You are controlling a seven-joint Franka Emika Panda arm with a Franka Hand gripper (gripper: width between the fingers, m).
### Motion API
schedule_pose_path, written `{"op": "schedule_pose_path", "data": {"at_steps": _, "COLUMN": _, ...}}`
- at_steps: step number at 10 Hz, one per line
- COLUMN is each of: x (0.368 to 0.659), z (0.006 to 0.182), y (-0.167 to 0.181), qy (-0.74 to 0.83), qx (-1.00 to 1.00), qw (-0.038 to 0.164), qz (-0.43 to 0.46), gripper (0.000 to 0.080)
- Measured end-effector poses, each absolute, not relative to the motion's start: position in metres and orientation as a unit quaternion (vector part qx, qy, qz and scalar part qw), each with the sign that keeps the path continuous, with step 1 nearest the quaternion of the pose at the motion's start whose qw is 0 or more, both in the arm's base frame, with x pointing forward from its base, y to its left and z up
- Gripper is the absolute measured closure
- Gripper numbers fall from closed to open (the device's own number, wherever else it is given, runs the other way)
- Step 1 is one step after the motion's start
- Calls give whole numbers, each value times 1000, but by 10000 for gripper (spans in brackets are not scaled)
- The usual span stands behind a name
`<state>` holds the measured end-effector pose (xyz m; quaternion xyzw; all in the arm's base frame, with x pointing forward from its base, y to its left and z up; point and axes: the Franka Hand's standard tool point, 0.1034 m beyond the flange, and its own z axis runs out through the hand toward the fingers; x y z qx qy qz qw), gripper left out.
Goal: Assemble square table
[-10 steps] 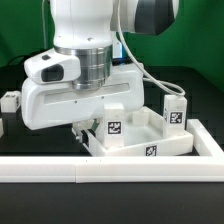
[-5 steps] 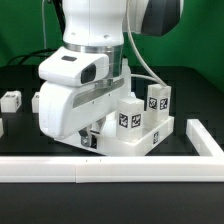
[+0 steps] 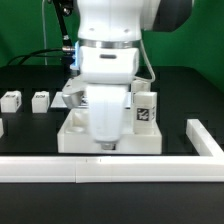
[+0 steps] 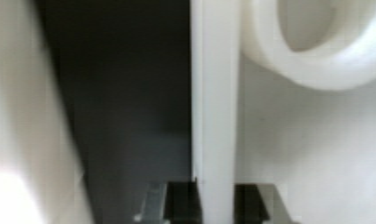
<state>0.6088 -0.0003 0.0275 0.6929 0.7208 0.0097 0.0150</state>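
The white square table top (image 3: 72, 135) lies on the black table behind the front rail. My gripper (image 3: 104, 146) comes down over its near wall and is shut on that raised rim. In the wrist view the rim (image 4: 213, 90) runs as a thin white strip into the gripper (image 4: 217, 206), with dark fingers (image 4: 180, 205) on both sides. A round corner socket (image 4: 320, 50) shows beside it. A tagged white leg (image 3: 147, 112) stands upright at the top's corner on the exterior view's right. Two loose legs (image 3: 11, 100) (image 3: 40, 100) lie to the exterior view's left.
The long white border rail (image 3: 60, 171) runs along the front and turns back at the exterior view's right (image 3: 205, 140). Another small white part (image 3: 2, 127) shows at the left edge. The arm's body hides the middle of the table top.
The arm has swung toward the exterior view's right and turned. The table top has turned with it, so its near wall now lies square to the front rail.
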Motion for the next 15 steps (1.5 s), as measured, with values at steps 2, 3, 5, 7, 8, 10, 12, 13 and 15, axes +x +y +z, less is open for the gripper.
{"op": "schedule_pose_path", "data": {"at_steps": 2, "x": 607, "z": 26, "y": -9, "qy": 759, "qx": 651, "qw": 22, "qz": -2, "gripper": 742}}
{"op": "schedule_pose_path", "data": {"at_steps": 3, "x": 607, "z": 26, "y": -12, "qy": 780, "qx": 625, "qw": 26, "qz": -8, "gripper": 742}}
{"op": "schedule_pose_path", "data": {"at_steps": 5, "x": 606, "z": 25, "y": 0, "qy": 818, "qx": 574, "qw": 32, "qz": -16, "gripper": 742}}
{"op": "schedule_pose_path", "data": {"at_steps": 7, "x": 607, "z": 31, "y": 31, "qy": 883, "qx": 469, "qw": -14, "qz": -32, "gripper": 742}}
{"op": "schedule_pose_path", "data": {"at_steps": 8, "x": 602, "z": 30, "y": 33, "qy": 911, "qx": 409, "qw": -41, "qz": -31, "gripper": 742}}
{"op": "schedule_pose_path", "data": {"at_steps": 10, "x": 593, "z": 26, "y": 27, "qy": 926, "qx": 372, "qw": -53, "qz": -38, "gripper": 738}}
{"op": "schedule_pose_path", "data": {"at_steps": 12, "x": 587, "z": 23, "y": 23, "qy": 946, "qx": 315, "qw": -64, "qz": -43, "gripper": 738}}
{"op": "schedule_pose_path", "data": {"at_steps": 13, "x": 578, "z": 20, "y": 30, "qy": 966, "qx": 243, "qw": -88, "qz": -36, "gripper": 738}}
{"op": "schedule_pose_path", "data": {"at_steps": 15, "x": 577, "z": 23, "y": 68, "qy": 979, "qx": 156, "qw": -123, "qz": -36, "gripper": 739}}
